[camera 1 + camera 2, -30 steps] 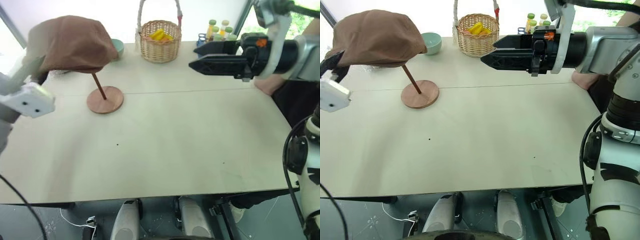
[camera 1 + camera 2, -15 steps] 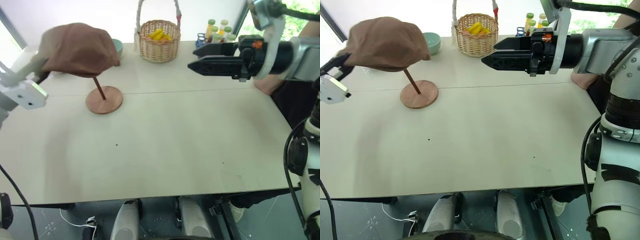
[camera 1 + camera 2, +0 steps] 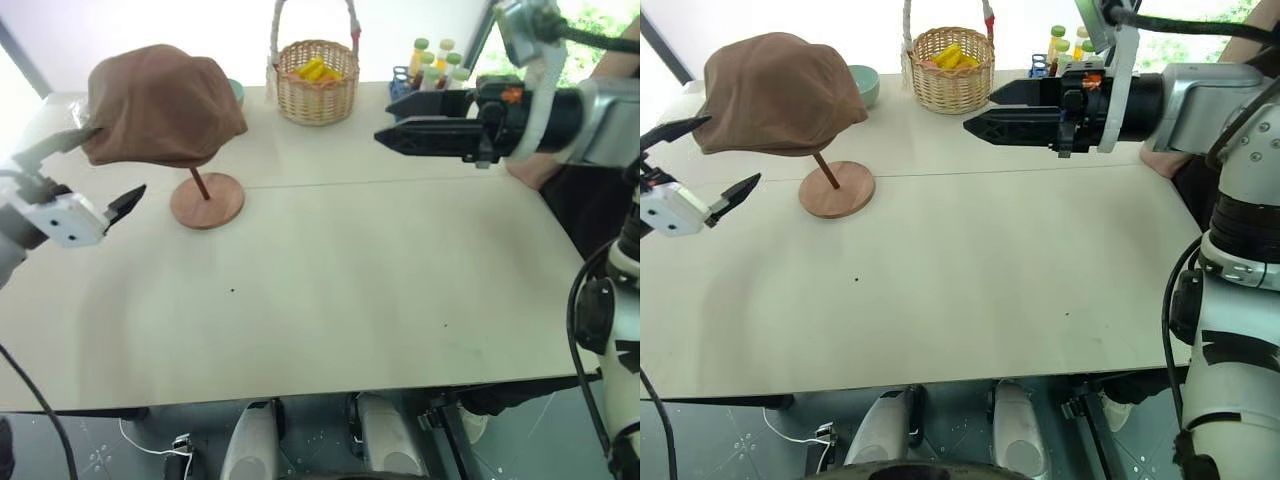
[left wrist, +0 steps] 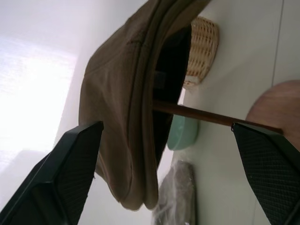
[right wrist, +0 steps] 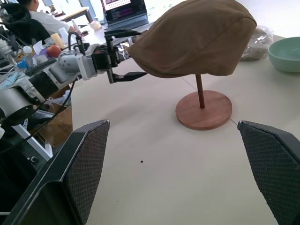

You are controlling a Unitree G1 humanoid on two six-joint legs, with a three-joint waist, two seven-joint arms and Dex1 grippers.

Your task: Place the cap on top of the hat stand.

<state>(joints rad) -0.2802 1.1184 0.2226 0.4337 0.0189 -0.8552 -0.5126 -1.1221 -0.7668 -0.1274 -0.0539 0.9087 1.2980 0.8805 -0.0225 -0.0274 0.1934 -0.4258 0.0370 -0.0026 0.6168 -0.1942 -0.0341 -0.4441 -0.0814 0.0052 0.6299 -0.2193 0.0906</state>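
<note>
At upper left of the head view you see the cap (image 3: 160, 105) draped over the top of the hat stand (image 3: 207, 199), its placement apparently done; only withdrawal looks left. The left gripper (image 3: 98, 168) stands just beside the cap's rim, fingers spread wide and holding nothing. The right gripper (image 3: 392, 132), at upper right, is likewise spread and empty. The cap is soft brown fabric, rounded and floppy; the stand is reddish wood, with a thin slanted rod on a flat round base.
</note>
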